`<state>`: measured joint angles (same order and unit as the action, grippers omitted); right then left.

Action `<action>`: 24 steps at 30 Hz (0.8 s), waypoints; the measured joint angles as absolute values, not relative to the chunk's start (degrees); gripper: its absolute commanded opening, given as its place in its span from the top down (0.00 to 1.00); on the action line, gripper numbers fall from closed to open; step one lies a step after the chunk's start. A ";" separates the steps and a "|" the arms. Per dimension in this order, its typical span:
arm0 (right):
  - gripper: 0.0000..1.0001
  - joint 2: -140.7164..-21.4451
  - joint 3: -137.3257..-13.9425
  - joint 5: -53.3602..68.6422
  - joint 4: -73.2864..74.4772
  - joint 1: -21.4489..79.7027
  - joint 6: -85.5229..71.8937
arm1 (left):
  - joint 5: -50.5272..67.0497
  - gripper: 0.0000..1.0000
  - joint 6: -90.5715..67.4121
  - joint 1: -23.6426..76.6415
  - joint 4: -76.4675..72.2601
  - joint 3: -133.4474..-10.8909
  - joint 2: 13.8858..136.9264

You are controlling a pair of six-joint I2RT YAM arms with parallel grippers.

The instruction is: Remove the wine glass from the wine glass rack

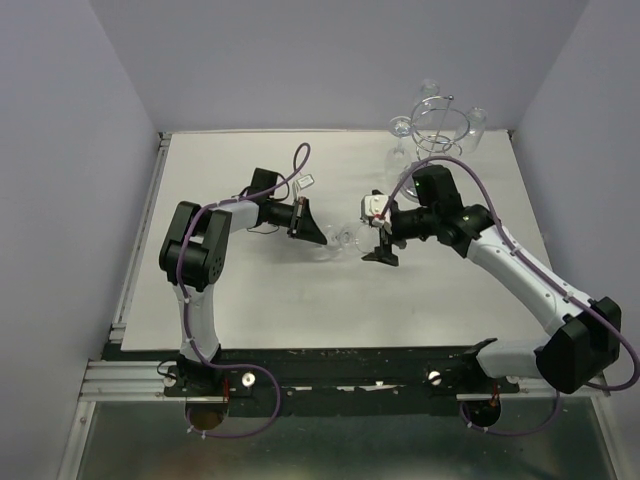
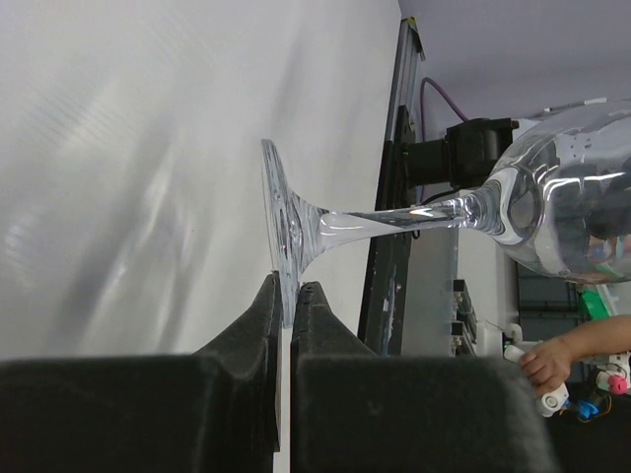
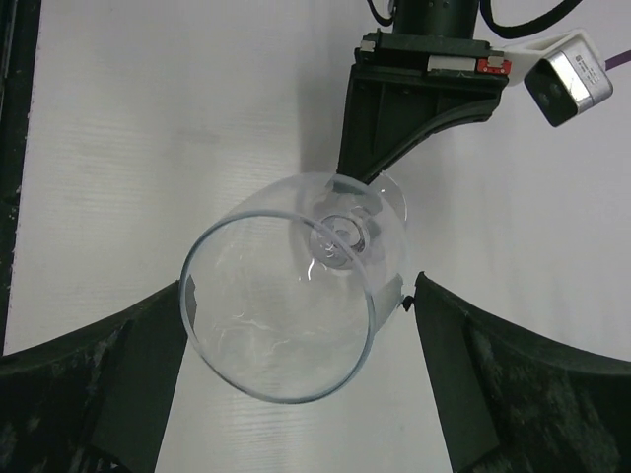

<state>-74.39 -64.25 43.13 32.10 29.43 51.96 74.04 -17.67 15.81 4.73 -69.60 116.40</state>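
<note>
The left tool is clenched on the foot of the wine glass, holding it roughly upright over the middle of the desk, well apart from the rack at the far right (other glasses hang there), while the right tool stands released either side of the bowl, leaving the weight, I judge, to the left alone.

table: white, matte | walls: pale lilac | rail: aluminium, near edge

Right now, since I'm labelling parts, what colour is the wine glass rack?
The wine glass rack is shiny silver wire; the top view shows it best.
</note>
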 measured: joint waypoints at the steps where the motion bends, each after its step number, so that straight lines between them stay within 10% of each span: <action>1: 0.06 -74.83 -64.47 43.13 31.35 29.47 51.16 | 74.04 1.00 -17.85 15.81 4.67 -69.60 116.40; 8: 0.23 -76.69 -65.87 43.22 28.53 29.63 46.89 | 74.08 1.00 -18.85 15.44 4.40 -69.28 116.40; 14: 0.32 -77.58 -66.94 43.29 28.29 29.63 45.01 | 73.58 0.55 -18.24 15.38 5.61 -69.21 116.40; 24: 0.40 -81.58 -69.23 43.07 28.58 29.67 39.83 | 67.75 0.34 -12.64 15.66 12.67 -69.78 116.36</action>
<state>-81.58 -69.23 43.07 28.58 29.67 39.83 67.75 -12.64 15.66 12.67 -69.78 116.36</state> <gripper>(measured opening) 0.801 0.637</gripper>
